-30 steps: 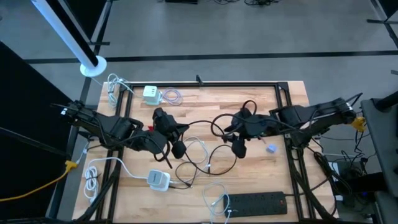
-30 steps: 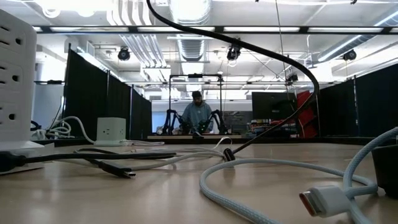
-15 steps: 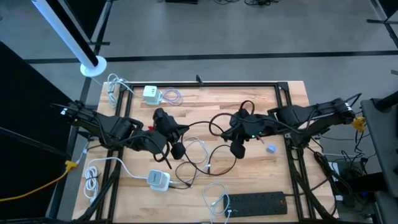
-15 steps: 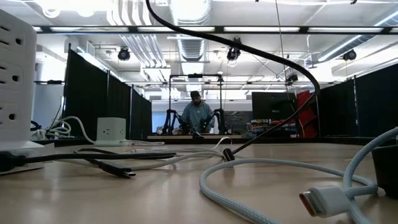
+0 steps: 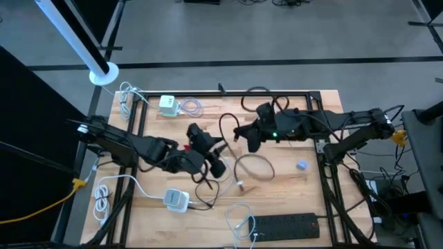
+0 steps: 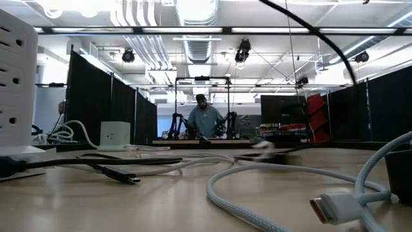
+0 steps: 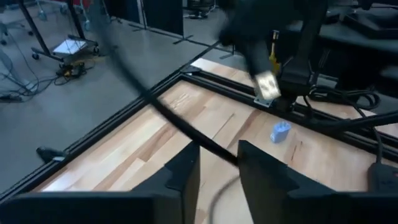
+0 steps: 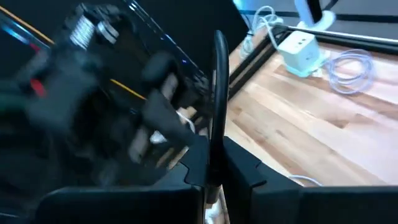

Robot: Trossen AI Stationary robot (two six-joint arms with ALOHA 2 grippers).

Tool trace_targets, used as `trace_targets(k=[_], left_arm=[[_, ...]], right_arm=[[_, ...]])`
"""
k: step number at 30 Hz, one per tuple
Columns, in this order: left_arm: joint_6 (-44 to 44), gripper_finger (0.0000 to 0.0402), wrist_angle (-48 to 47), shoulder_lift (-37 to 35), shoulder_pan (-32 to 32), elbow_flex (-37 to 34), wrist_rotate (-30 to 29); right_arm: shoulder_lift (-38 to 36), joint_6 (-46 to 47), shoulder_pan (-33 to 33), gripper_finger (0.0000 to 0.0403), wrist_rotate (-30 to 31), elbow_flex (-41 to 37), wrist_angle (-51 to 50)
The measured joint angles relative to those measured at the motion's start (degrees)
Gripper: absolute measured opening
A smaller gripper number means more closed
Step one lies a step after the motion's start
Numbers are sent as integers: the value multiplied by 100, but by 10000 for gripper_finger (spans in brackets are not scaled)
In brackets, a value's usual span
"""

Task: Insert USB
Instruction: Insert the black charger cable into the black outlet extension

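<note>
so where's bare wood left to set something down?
Free: the strip between the small blue object and the black power strip, and the wood right of the white cube charger. Crowded: mid-table, cables around the left gripper and right gripper.

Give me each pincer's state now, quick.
Left pincer: open, holding nothing.
Right pincer: shut on the black cable, over the table's middle.
</note>
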Motion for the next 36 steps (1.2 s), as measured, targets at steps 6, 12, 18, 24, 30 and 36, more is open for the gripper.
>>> trace_targets(k=[6,12,18,24,30,36], left_arm=[[132,142,296,133,-1,-2,-26],[359,159,390,-6,-17,-2,-49],[503,159,369,-57,-17,-2,-59],[593,142,348,-63,-17,-2,-59],[697,123,350,-63,-17,-2,-59],[697,109,361,-64,-50,-2,-59]], right_arm=[[-190,48,-548,14,-86,0,78],[-379,488,-1089,14,-977,-1,654],[-425,845,-1360,14,-1720,-2,1487],[-456,924,-1394,14,-1785,-2,1640],[-463,926,-1392,14,-1798,-2,1647],[-545,723,-1392,14,-1978,-2,1721]])
